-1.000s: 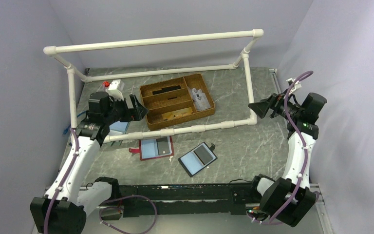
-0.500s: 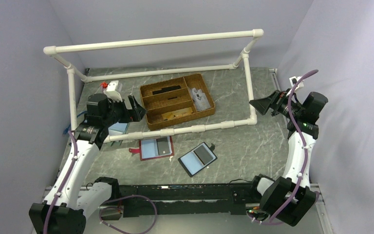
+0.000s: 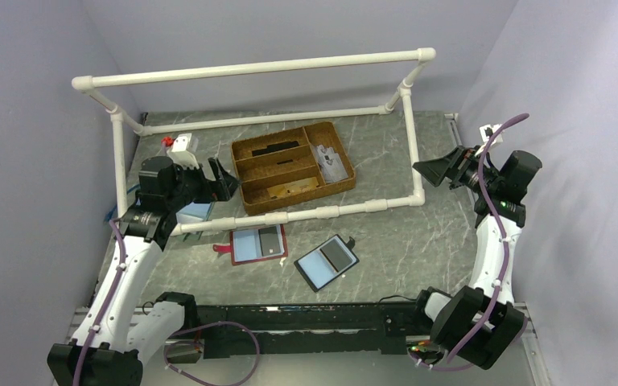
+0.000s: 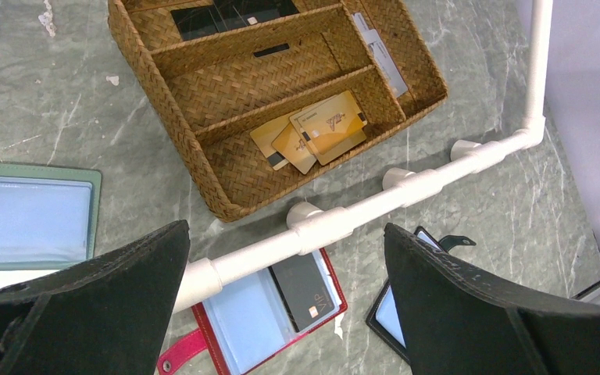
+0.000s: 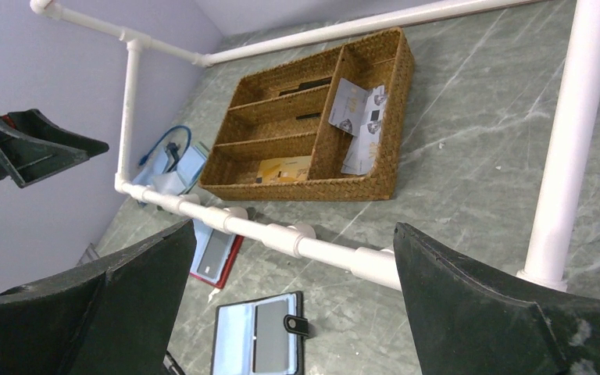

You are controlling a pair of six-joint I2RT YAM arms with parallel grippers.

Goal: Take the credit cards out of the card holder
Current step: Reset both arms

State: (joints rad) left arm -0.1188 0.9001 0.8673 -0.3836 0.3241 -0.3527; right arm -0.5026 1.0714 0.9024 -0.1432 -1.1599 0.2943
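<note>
One card holder (image 3: 299, 264) lies open; one credit card (image 3: 337, 256) inside it.

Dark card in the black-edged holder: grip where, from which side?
Likely top-down on a long edge of the dark card. The card holder lies open and flat, the card flush in the half by the clasp, so nothing stands up to pinch sideways. Which way its pocket opens I cannot tell.
</note>
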